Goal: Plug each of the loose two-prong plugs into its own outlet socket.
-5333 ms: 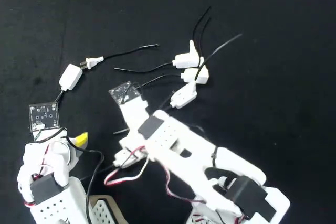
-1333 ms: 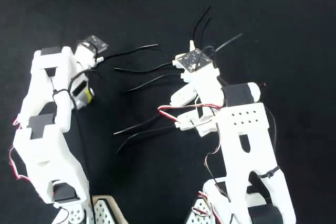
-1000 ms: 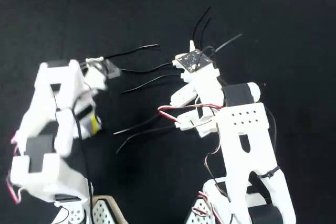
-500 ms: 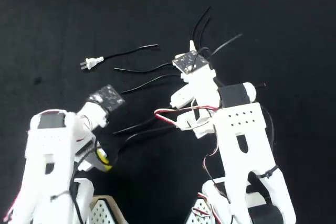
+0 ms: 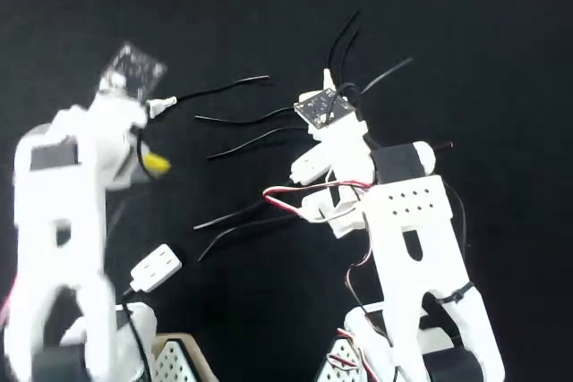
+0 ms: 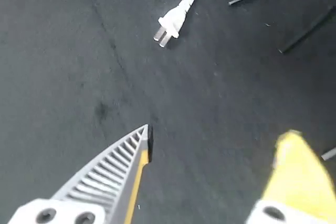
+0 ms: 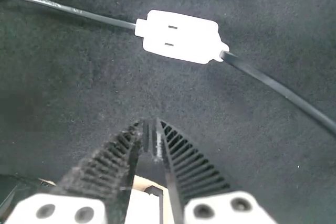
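Left end effector (image 6: 218,132), jaws spread & empty, hovers near the loose two-prong plug (image 6: 170,22) on the black table (image 6: 79,51). Well right of the plug, right end effector (image 7: 150,125), jaws pressed together on nothing, sits near an outlet socket (image 7: 181,36). Risk: an off-centre grab could flick the plug away; closed tips could nudge the socket.
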Robot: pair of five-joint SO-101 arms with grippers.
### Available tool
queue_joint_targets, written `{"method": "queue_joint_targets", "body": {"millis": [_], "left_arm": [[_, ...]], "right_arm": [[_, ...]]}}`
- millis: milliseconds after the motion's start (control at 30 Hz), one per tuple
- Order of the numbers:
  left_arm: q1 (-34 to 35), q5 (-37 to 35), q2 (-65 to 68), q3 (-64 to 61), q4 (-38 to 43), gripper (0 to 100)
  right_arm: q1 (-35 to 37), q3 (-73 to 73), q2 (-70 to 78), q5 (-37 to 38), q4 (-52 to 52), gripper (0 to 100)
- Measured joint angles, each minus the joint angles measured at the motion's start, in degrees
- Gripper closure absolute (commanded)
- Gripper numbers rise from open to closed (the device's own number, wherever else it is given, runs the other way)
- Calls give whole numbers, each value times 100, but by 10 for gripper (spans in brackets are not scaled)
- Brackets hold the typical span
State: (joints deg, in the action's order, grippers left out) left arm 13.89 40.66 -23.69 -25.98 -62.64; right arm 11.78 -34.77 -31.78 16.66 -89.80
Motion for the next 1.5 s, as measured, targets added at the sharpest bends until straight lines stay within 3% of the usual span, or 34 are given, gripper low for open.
{"method": "queue_joint_targets", "body": {"millis": [200, 400, 533, 667, 867, 1133, 1500], "left_arm": [[0, 0, 3253, 2769, -396, 657], [-158, 26, 5635, 5371, -756, 655], [-220, 360, 6910, 6901, -949, 657], [-334, 932, 7965, 8193, -1688, 658], [-378, 1574, 9090, 9996, -3024, 669], [-554, 1477, 9916, 11534, -3807, 968], [-563, 949, 10031, 11727, -3780, 971]], "right_arm": [[0, 0, 0, 0, 0, 983], [0, 0, 0, 0, 0, 983], [0, -158, 0, 0, 105, 983], [0, -176, 0, 0, 141, 983], [0, -176, 0, 0, 141, 983], [0, -176, 0, 0, 141, 983], [0, -176, 0, 0, 158, 983]]}}
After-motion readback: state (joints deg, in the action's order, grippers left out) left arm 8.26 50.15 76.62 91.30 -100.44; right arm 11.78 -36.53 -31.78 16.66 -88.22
